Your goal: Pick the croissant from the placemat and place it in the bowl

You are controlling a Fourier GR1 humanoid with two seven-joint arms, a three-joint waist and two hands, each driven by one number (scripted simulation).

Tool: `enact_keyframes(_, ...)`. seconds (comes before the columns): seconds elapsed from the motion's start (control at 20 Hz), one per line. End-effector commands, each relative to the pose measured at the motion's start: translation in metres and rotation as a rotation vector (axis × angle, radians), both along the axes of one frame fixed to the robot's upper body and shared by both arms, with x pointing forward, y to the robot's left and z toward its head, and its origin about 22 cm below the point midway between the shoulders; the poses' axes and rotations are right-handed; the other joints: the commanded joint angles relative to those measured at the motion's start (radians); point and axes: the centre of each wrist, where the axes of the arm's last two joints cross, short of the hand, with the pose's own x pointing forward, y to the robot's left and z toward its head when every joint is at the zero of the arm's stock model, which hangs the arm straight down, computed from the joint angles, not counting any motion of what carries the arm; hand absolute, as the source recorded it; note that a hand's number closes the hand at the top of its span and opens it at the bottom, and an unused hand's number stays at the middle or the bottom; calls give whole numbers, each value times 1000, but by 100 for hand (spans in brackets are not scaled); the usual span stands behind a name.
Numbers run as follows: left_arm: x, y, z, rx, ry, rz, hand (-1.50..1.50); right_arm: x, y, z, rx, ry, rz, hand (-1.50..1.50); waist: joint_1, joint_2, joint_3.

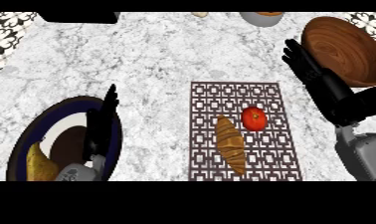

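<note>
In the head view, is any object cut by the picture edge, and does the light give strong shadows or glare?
Head view: the wooden bowl is cut at the right edge and the blue plate at the bottom; light is even, no glare on the counter, no strong shadow beside the croissant or tomato.

golden-brown croissant [231, 145]; brown lattice-patterned placemat [272, 93]; red tomato [254, 119]; brown wooden bowl [341, 51]

No text, label, brand or number can be read anywhere. The placemat [246, 131] carries only a repeating lattice pattern, not letters.
</note>
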Motion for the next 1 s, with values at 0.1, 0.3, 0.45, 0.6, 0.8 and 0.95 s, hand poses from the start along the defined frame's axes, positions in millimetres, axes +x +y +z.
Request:
enact_keyframes(0.1,33,14,52,104,-208,-48,0,8,30,-18,222,12,361,150,44,7,29)
enact_keyframes(0.3,47,24,82,180,-327,-90,0,30,-12,32,-164,-236,247,150,41,-6,25)
enact_keyframes(0.45,55,27,112,197,-365,-119,0,21,-16,-70,349,-84,297,-150,49,13,31)
enact_keyframes(0.6,49,33,117,198,-365,-116,0,24,-33,-66,383,-171,498,-150,53,7,31)
enact_keyframes(0.8,51,30,121,211,-357,-114,0,47,-69,-23,168,-262,634,-150,41,7,28)
enact_keyframes(0.95,52,35,116,214,-363,-120,0,59,-62,-5,1,-277,716,-150,38,10,26)
